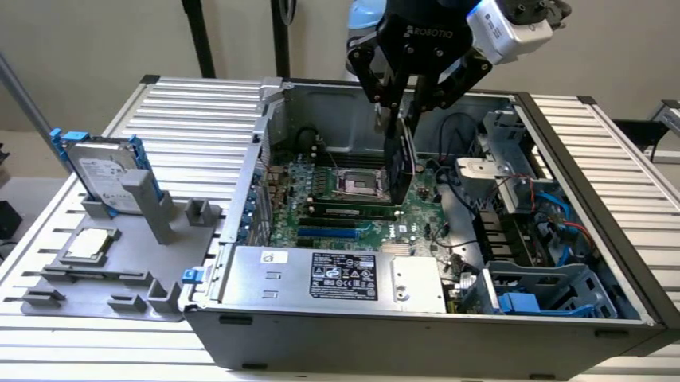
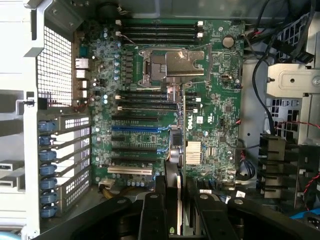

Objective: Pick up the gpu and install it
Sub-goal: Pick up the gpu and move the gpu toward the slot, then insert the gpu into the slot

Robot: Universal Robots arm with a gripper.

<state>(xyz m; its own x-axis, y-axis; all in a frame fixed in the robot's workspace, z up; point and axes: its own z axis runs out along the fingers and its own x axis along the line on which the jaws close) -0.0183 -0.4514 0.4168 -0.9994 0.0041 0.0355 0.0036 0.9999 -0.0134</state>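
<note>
The gpu hangs on edge, thin and dark, above the green motherboard inside the open computer case. My gripper is shut on its upper edge, black fingers on both sides. In the wrist view the gpu runs edge-on between my fingers, with the gripper over the expansion slots, near the blue slot. The card's lower end is beside the CPU socket in the view; whether it touches the board cannot be told.
A grey fixture at the exterior view's left holds a silver hard drive in a blue frame and a square CPU chip. The power supply fills the case front. Cables and drive cages crowd the case's right side.
</note>
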